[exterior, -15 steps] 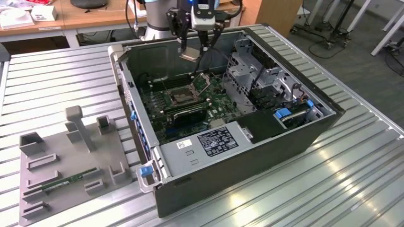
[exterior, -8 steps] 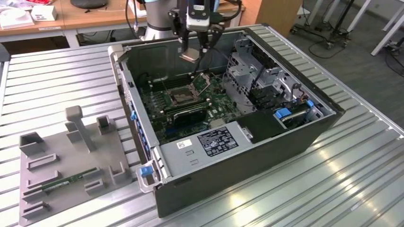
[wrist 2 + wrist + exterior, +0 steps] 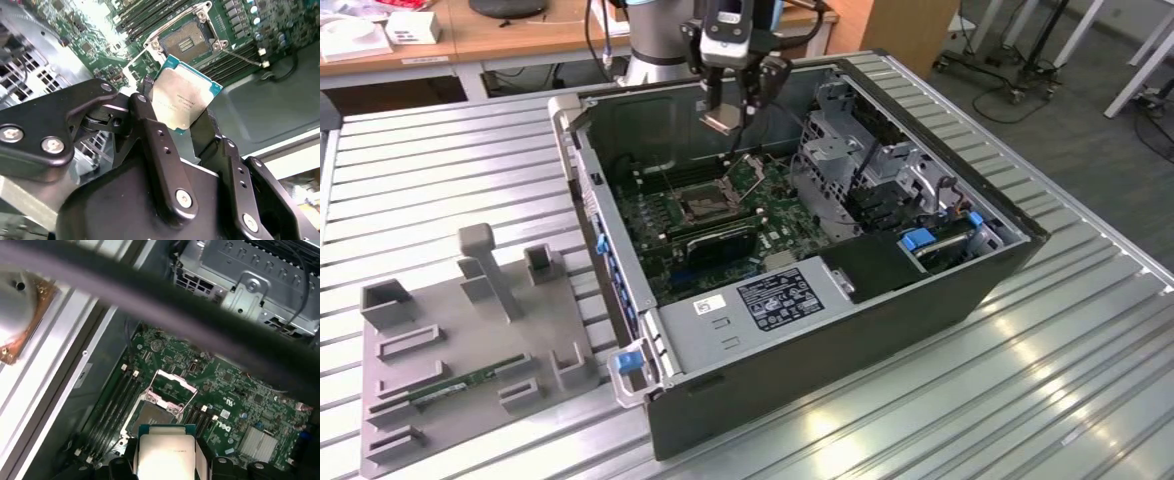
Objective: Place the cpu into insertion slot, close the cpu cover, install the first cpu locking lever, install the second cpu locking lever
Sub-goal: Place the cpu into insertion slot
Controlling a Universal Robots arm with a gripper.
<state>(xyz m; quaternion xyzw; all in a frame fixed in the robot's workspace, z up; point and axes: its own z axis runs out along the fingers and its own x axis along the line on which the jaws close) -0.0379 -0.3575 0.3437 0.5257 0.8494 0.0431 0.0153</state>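
Above the open computer case (image 3: 947, 285), the gripper (image 3: 722, 115) hangs with its two black fingers (image 3: 155, 135) drawn in narrowly on opposite edges of the cpu (image 3: 186, 97), gripping the chip with its silvery top showing in both wrist views. Beneath it on the green circuit board (image 3: 781, 228), the insertion slot (image 3: 152, 418) lies bare and dark, well apart from the held chip. Beside the slot, the cpu cover (image 3: 171, 384) stands swung up from its hinged edge.
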